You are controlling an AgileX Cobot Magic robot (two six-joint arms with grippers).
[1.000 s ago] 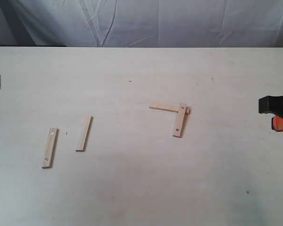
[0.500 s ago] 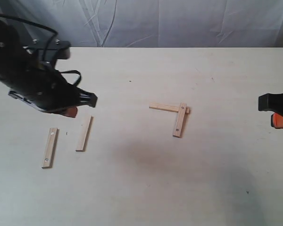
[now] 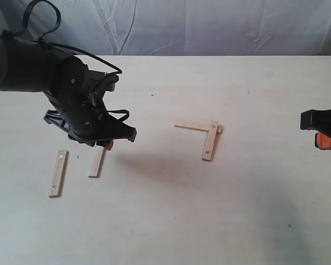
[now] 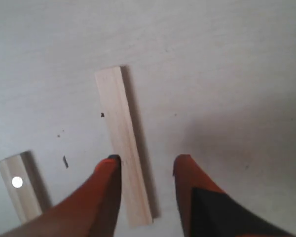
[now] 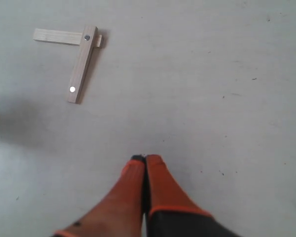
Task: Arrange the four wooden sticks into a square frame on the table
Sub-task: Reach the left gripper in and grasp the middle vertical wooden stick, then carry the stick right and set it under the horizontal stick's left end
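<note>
Counted four wooden sticks lying flat on the table (image 3: 171,221), in two pairs well apart.

Left pair — plain stick (image 3: 97,164) and holed stick (image 3: 58,173), side by side, near each other but not touching, both leaning slightly off upright in the exterior view. Small hole near each end of the holed one.

Right pair — crosswise stick (image 3: 191,126) and second holed stick (image 3: 210,142), overlapping at one end into an L-shaped corner (image 3: 214,128). Holed one on top, short ends poking out past the joint. Same layout in the right wrist view.

Left gripper (image 3: 106,144) over the upper end of the plain stick as the exterior view shows it, orange fingers (image 4: 106,182) spread. In the left wrist view, stick lying in the gap, close against one finger. Cannot tell whether finger and wood touch.

Right gripper (image 3: 321,132) at the right edge of the exterior view, well apart from the corner, fingertips (image 5: 135,168) pressed together above bare table.

Wrinkled pale cloth (image 3: 209,25) behind the table's far edge.
</note>
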